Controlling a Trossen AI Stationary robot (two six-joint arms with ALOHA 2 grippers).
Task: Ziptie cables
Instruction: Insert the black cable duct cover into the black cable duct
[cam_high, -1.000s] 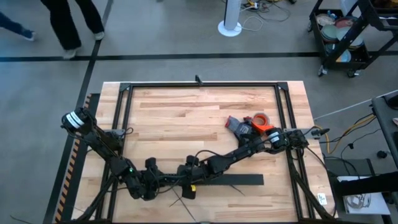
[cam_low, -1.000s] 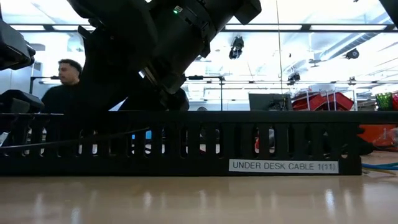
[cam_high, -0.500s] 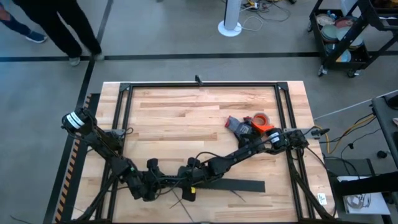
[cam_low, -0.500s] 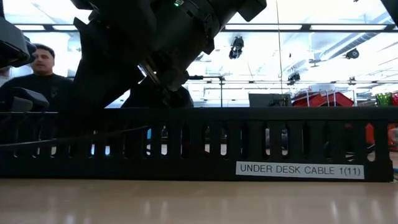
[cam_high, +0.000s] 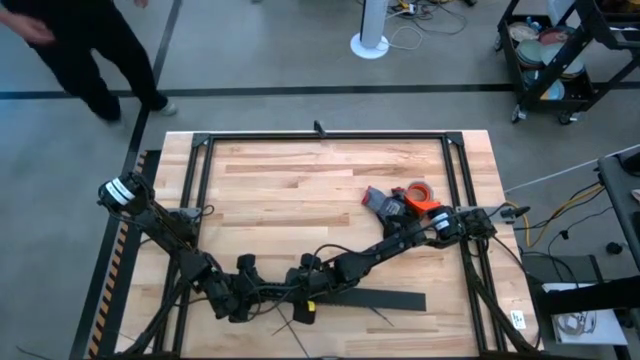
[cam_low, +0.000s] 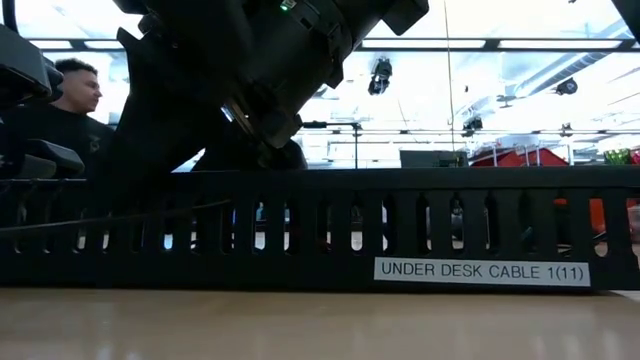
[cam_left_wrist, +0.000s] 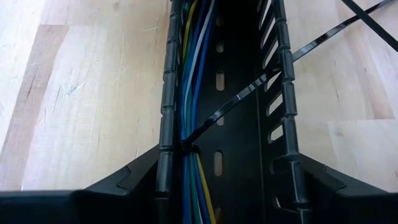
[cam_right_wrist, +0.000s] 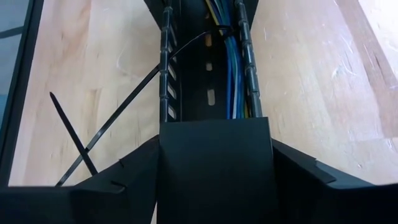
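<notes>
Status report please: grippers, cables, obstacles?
Both arms low over the black duct. Cables lie inside it, one ziptie looped around them. Loose zipties beside the duct.

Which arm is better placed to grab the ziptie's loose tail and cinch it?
Right, probably: the ziptie ends on the table beside the right tool, while it runs away from the left tool, out over the duct wall.

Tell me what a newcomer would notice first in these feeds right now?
Both arms crowd the table's near edge over the black duct, the left gripper and right gripper facing each other along it. In the left wrist view, coloured cables run along the duct's channel with a ziptie looped round them, its tail slanting out over the duct wall. An orange tape roll sits on the table's right side.
</notes>
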